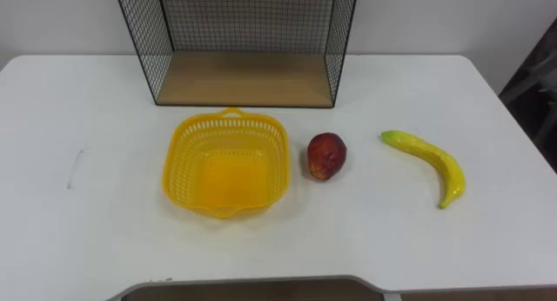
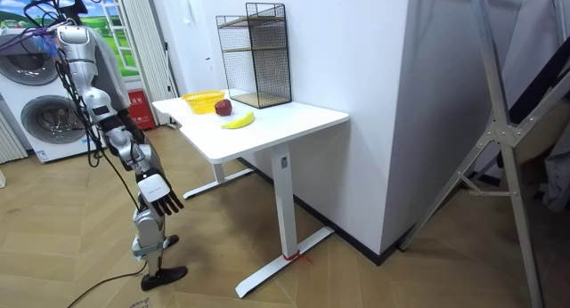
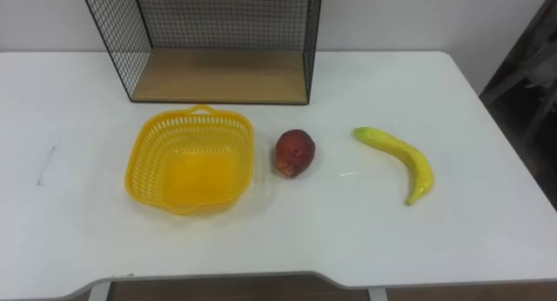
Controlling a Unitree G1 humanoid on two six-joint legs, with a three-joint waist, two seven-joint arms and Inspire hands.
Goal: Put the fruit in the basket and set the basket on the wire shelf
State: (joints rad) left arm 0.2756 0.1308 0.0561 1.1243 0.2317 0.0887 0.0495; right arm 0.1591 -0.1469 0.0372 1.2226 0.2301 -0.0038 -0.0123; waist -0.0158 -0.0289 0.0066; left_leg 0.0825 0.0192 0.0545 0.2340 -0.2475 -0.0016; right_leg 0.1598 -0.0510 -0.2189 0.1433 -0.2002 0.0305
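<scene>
Fingers (image 2: 171, 202) of right hand (image 2: 157, 189): loose, spread, released, nothing held. Hand low beside the robot's body at the room view's left, well apart from the white rectangular table (image 1: 87, 240). Robot off the table's near edge on wooden plank floor (image 2: 356, 281), white washing machine (image 2: 36, 103) behind it.

Yellow perforated plastic basket (image 1: 226, 164): upright on the table, left of centre, nothing inside. Small handle tab on the far rim, just near of the shelf's front edge.

Dark red rounded fruit (image 1: 326, 156): on the table just right of the basket, narrow gap, not touching.

Curved yellow banana (image 1: 426, 163): flat on the table further right, well apart from the red fruit. Greenish stem end far-left, other tip pointing near.

Black wire shelf with wooden base board (image 1: 248, 79): at the far edge of the table, directly beyond the basket, open front facing near, base board bare. Taller second tier seen in the room view.

Faint grey mark (image 1: 74, 166): on the tabletop far left of the basket.
</scene>
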